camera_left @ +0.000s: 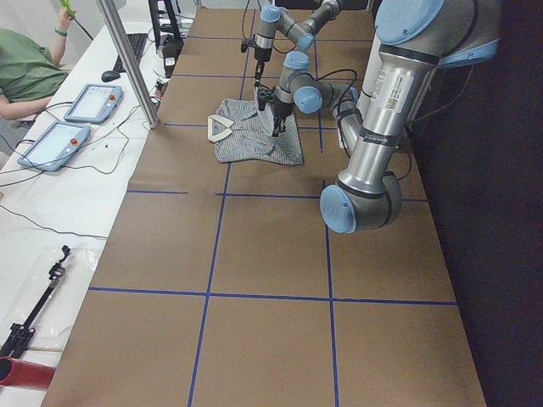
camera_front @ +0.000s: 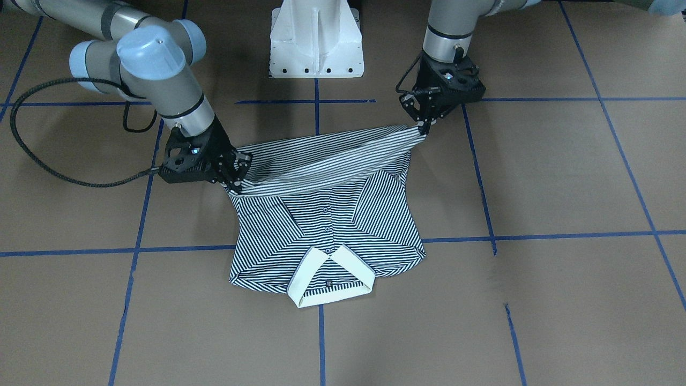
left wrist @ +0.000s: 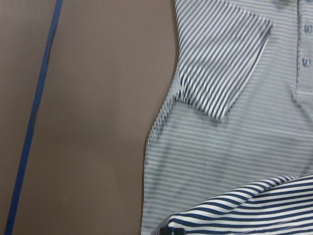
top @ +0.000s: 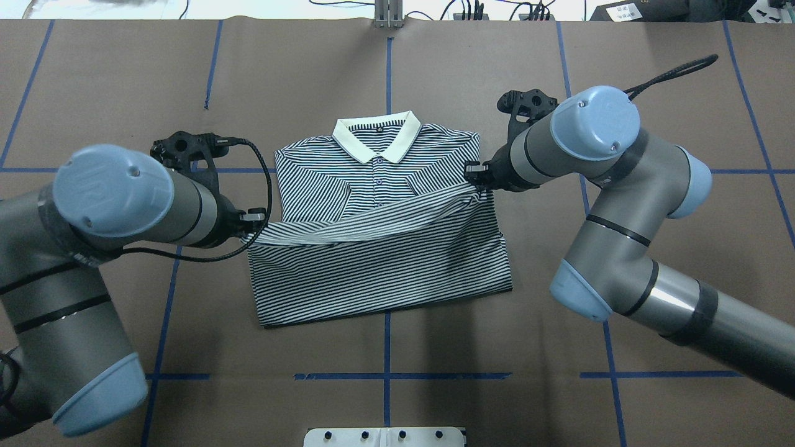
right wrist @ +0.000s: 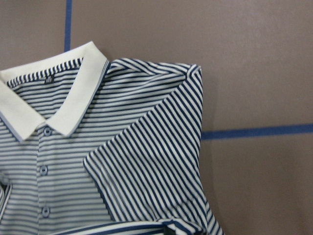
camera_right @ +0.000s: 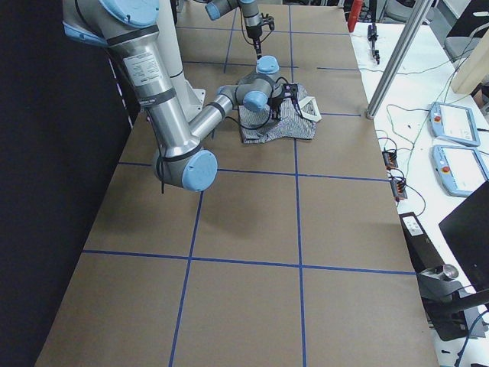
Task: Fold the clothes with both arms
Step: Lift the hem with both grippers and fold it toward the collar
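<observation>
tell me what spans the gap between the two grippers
The lifted hem of the polo shirt, pinched by left gripper and right gripper; overhead view shows it.

The polo shirt has thin navy-and-white stripes and a cream collar; the brown table carries blue tape lines.

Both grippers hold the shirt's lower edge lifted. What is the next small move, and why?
Probably carry the hem a little toward the collar, keeping it level: left gripper and right gripper pinch its ends, and it hangs over the placket, short of the collar.
</observation>
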`<state>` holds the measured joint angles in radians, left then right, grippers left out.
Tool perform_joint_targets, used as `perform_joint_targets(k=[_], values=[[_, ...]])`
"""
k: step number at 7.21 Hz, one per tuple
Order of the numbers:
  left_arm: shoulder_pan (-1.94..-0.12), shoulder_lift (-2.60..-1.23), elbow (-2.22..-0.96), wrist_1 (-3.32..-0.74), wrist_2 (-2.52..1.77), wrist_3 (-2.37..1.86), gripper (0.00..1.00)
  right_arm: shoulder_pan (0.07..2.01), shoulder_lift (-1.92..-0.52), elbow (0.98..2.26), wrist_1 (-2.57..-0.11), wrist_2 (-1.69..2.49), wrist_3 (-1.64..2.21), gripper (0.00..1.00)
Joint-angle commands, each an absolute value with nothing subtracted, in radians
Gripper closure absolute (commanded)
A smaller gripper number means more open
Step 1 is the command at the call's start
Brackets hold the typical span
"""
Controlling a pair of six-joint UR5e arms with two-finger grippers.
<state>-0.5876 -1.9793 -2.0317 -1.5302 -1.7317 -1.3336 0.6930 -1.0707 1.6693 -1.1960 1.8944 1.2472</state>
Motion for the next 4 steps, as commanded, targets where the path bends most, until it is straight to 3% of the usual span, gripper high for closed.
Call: perform_joint_targets(k=[1,3,4], values=[[-0.687,-2.043,-1.761,-1.757,-1.736,-1.321,1.00,0.753,-1.008,1.470,-1.024,1.896,1.247,1.00],[-0.736,-2.080,-1.570,-1.909,-1.735,-1.307,1.00,0.764,-0.985,1.415,-1.020,1.894,1.246,1.00],[-0.753,-2.080,-1.546,-1.922,-1.735,-1.289,1.00,0.767,-0.983,1.396,-1.019,1.894,1.246,1.00]])
